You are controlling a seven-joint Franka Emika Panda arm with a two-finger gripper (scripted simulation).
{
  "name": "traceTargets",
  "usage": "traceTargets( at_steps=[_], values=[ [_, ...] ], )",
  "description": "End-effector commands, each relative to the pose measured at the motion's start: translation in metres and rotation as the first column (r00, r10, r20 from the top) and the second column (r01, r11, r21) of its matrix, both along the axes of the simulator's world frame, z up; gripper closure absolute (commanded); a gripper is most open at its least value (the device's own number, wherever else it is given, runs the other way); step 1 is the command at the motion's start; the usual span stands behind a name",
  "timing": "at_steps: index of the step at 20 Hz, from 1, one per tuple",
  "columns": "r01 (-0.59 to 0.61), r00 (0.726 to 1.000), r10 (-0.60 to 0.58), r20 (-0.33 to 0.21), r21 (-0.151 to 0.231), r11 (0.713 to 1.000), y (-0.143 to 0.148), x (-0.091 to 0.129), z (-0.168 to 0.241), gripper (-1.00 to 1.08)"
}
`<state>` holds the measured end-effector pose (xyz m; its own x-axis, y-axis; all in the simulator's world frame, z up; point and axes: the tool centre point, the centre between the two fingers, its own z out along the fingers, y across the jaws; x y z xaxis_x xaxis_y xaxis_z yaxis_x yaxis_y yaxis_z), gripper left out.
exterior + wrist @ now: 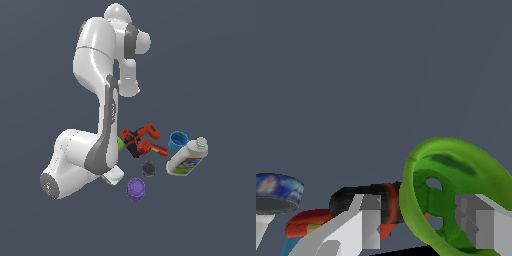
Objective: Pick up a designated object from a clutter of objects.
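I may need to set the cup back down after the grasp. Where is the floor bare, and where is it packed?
Bare floor lies beyond the white bottle toward the exterior view's right, and below the purple cup. It is crowded between the drill, blue cup and dark round piece, and where the green cup sits beside the arm.

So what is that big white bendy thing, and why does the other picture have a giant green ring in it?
The white thing is a robot arm in a computer simulation. One picture looks at it from outside. The other comes from a camera on its wrist, beside its gripper, so things look huge. The ring is a small lime-green cup seen close up, with one grey finger inside its rim and one outside. Whether they are pinching it yet, I cannot tell. Nearby are a red-black drill, a white bottle, a blue cup, a purple cup and a dark round piece.
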<state>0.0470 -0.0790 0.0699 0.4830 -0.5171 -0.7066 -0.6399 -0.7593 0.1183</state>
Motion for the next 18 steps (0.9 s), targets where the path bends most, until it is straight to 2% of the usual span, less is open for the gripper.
traceTargets(
  at_steps=[1,11,18],
  values=[
    [0.011,1.0,-0.011,-0.017,0.005,1.0,-0.001,-0.001,-0.006,-0.2],
    [0.017,0.999,-0.017,-0.028,0.007,1.0,0.0,-0.004,-0.011,-0.2],
    [0.018,0.999,-0.018,-0.029,0.007,1.0,0.006,-0.014,-0.022,-0.2]
  ],
)
